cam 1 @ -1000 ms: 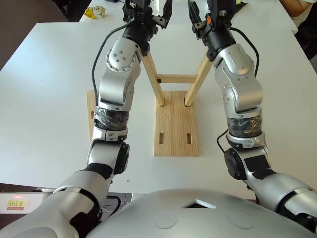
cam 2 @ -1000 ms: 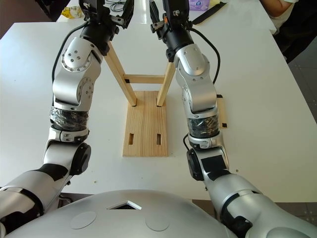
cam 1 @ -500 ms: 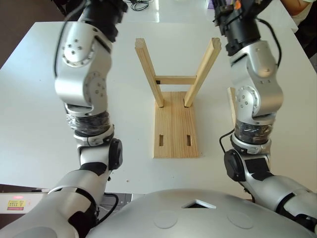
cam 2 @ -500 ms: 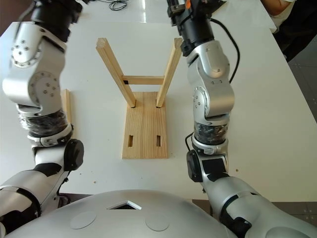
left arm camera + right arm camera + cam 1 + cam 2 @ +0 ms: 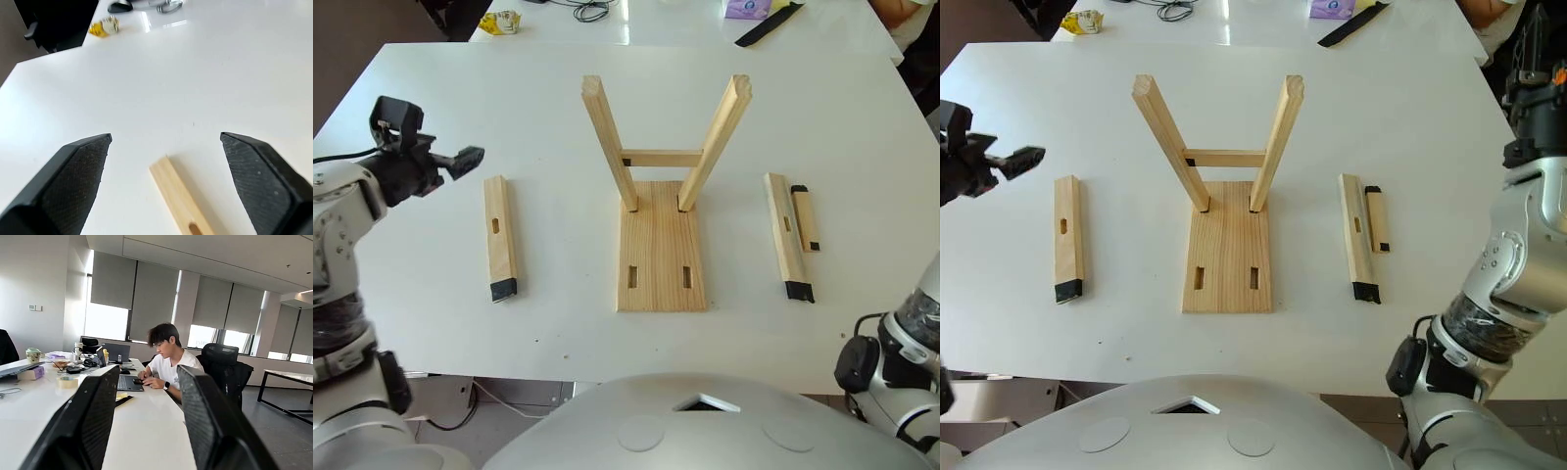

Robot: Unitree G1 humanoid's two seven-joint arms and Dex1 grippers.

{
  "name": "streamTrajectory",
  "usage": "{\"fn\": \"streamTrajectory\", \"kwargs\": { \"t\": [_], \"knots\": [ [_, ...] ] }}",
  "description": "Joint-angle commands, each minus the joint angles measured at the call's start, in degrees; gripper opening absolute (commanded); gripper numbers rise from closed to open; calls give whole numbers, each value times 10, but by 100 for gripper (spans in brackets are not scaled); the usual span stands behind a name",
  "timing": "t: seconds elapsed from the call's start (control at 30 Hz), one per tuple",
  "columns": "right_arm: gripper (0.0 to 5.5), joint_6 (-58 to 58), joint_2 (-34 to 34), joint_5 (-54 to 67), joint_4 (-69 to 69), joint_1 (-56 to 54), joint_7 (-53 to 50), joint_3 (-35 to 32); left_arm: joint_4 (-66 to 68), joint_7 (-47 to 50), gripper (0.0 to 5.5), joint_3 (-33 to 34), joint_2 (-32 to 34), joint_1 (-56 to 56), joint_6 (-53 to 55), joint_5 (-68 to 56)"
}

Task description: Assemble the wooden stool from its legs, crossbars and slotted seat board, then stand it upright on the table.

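The left claw [image 5: 450,162] now hangs over the left side of the white counter [image 5: 460,88]. Its fingers [image 5: 78,171] are spread wide and empty, with the end of a loose pale wooden leg [image 5: 178,196] lying between them farther off. The right claw [image 5: 1533,44] is raised beyond the counter's right edge, pointing up into the room, its fingers [image 5: 93,416] parted and holding nothing.

A second ago both claws were at the tops of the two upright pale wooden legs. Half a second ago they had lifted clear, and since then both arms have swung out to the sides.

The frame has kept its place. The left upright leg [image 5: 609,142] and the right upright leg [image 5: 713,142] stand unheld in the far slots of the flat slotted seat board [image 5: 661,245]. They lean apart toward their tops and are joined by a short wooden crossbar [image 5: 663,157]. The board's two near slots are open.

With the arms gone, the loose black-tipped leg [image 5: 499,235] lies left of the board. A second black-tipped leg [image 5: 787,235] lies to the right, with a short loose crossbar [image 5: 805,217] just beside it.
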Motion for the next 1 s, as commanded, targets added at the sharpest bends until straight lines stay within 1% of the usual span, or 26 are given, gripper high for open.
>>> {"fn": "streamTrajectory", "kwargs": {
  "t": [0.03, 0.1, 0.17, 0.27, 0.3, 0.4, 0.5, 0.6, 0.67, 1.0],
  "knots": [
    [219, 32, -12, -22, 29, 79, 24, 54, -45, -21, 413, -26, -30, -26, 36, -52],
    [219, 79, -20, -13, 35, 118, 52, 99, -102, -16, 413, -29, -76, -27, 56, -93],
    [219, 146, -33, 8, 39, 140, 87, 142, -146, -4, 413, -35, -108, -14, 57, -110],
    [219, 227, -42, 32, 49, 143, 112, 172, -175, 24, 413, -56, -136, 13, 43, -102],
    [219, 240, -46, 37, 50, 139, 121, 180, -183, 35, 413, -62, -145, 22, 39, -98],
    [219, 229, -60, 34, 77, 99, 139, 206, -196, 73, 413, -69, -188, 48, 12, -83],
    [219, 256, -60, 41, 92, 70, 136, 209, -193, 95, 413, -79, -212, 54, -13, -71],
    [219, 316, -87, 39, 86, 62, 140, 230, -196, 104, 413, -87, -216, 68, -29, -63],
    [219, 343, -98, 46, 77, 59, 145, 231, -199, 107, 413, -93, -217, 79, -38, -57],
    [219, 394, -142, 67, 64, 50, 172, 235, -199, 143, 413, -100, -247, 112, -69, -39]
  ]
}}
